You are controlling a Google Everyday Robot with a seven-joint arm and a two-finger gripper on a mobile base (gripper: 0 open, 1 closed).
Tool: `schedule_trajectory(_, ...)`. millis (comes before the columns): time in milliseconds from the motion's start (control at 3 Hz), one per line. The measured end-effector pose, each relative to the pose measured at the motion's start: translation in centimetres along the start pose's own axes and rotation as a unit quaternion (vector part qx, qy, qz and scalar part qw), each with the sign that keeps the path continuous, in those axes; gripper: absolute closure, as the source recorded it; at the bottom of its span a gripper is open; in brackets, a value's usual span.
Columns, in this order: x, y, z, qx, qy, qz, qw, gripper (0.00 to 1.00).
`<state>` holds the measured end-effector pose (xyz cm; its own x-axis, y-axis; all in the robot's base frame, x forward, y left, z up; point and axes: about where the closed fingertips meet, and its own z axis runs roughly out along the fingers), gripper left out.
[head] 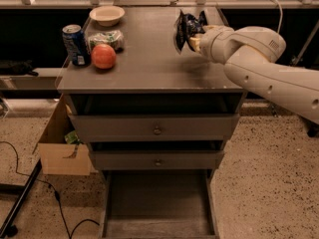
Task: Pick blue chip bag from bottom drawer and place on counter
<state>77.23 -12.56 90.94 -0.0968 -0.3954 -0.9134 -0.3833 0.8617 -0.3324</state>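
camera view: your gripper (193, 40), jaws clamped on the blue chip bag (186, 25), hangs above the right rear of the counter (149, 66).

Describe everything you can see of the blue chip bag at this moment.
The blue chip bag is a small, crinkled, dark navy packet with pale markings, and it looks glossy and foil-like. It is held sideways with its crumpled ends flaring out, clamped around its middle by the hand. It hangs over the right rear part of the counter. A faint shadow beneath it suggests it is not resting on the surface. Nothing else touches it.
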Motion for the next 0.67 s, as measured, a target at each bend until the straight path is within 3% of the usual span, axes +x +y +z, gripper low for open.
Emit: schedule_trajectory(667,-0.01,0.0,0.0,0.0,0.0,0.0,1.0,0.54)
